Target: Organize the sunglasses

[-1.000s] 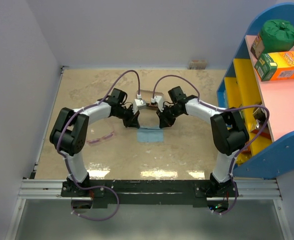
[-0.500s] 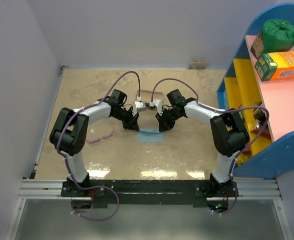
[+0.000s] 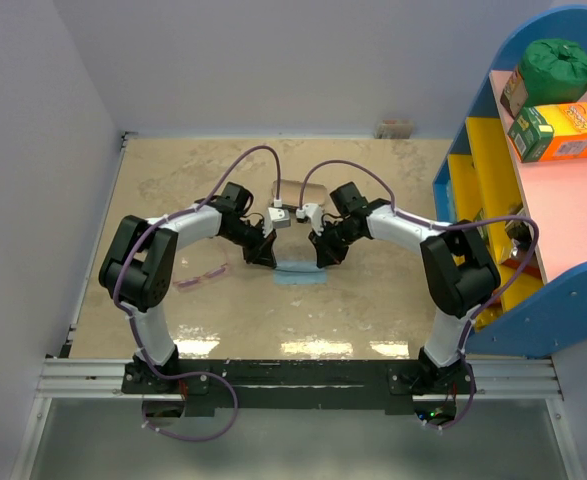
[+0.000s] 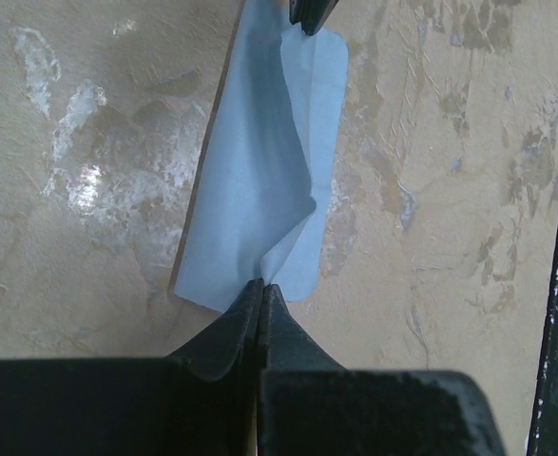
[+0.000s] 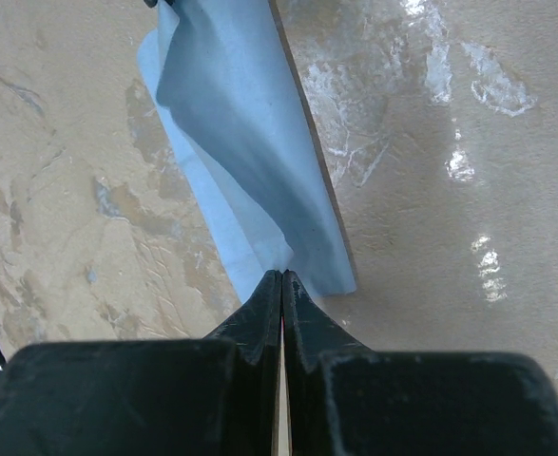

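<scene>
The sunglasses (image 3: 201, 276) lie flat on the tabletop (image 3: 373, 300), left of centre, just beside your left arm and well apart from both hands. At centre, your left hand (image 3: 264, 256) and right hand (image 3: 325, 256) face each other across a light blue cloth (image 3: 298, 272), each pinched tight on an opposite end of it. Your wrist views show the fabric creased into a raised fold between the two closed tips. A blue-and-yellow shelf unit (image 3: 493, 170) stands at right, carrying a green bundle (image 3: 558, 62) and an orange box (image 3: 563, 132).
</scene>
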`<state>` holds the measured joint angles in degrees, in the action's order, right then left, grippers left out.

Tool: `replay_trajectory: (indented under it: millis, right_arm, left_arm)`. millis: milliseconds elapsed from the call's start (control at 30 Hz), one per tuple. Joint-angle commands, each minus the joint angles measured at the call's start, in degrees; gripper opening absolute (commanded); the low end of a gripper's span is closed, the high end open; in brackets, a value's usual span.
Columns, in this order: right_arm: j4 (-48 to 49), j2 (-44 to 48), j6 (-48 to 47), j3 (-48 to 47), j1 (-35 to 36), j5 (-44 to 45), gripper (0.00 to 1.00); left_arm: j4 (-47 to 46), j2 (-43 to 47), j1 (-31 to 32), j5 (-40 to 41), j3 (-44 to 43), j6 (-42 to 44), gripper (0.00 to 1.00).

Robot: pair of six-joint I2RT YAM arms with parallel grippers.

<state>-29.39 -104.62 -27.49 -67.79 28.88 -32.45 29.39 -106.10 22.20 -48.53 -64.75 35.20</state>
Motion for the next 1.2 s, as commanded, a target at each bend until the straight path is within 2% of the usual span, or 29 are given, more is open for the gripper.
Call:
replay_trajectory:
  millis: [0, 767, 1167]
  right_arm:
    - [0.8, 1.4, -0.6, 0.2, 0.5, 0.9, 0.0]
    - [3.1, 4.7, 0.9, -1.2, 0.6, 4.2, 0.0]
    - [2.4, 3.5, -0.5, 0.8, 0.6, 4.4, 0.0]
  left_arm:
    - [-0.1, 0.5, 0.1, -2.8, 0.5, 1.8, 0.0]
    - [-0.2, -0.9, 0.7, -3.9, 1.2, 2.0, 0.0]
    - [-0.4, -1.3, 0.8, -3.9, 1.0, 2.0, 0.0]
